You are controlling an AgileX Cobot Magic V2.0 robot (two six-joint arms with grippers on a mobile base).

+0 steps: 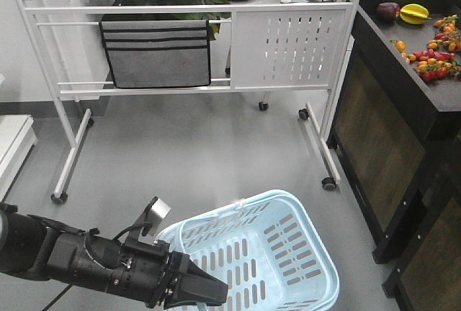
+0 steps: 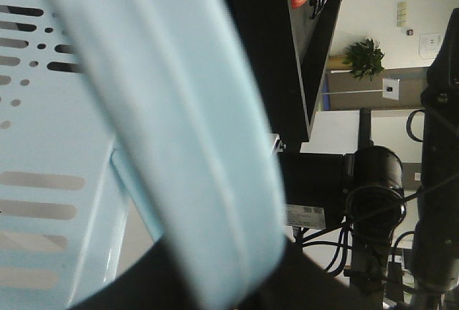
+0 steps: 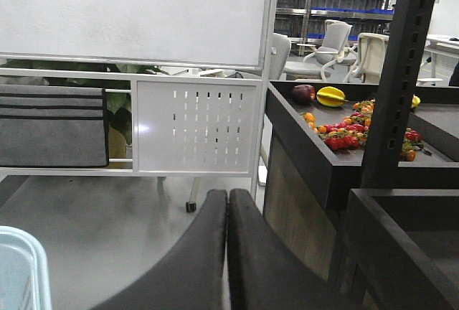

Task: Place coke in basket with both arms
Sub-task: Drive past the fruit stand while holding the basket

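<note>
The right gripper (image 3: pixel 227 199) has its two black fingers pressed flat together with nothing between them. Below and to its left is a corner of the basket (image 3: pixel 18 267). Ahead of it is a whiteboard stand (image 3: pixel 197 127), and to its right a dark shelf (image 3: pixel 315 159) carries fruit (image 3: pixel 331 96).

The left gripper (image 1: pixel 218 294) narrows to a point at the basket's near left rim and lies over that rim. A pale blue band of the basket (image 2: pixel 179 145) fills the left wrist view, close up and blurred. The jaws pinch it. A small silver part (image 1: pixel 158 214) stands up behind the tip, and the left arm (image 1: pixel 65 253) runs back from it to the left.

The basket (image 1: pixel 310 253) hangs from the left gripper above the grey floor and stretches to the right of this gripper. Its inside, as far as it shows, is bare. The coke shows in no view.
</note>
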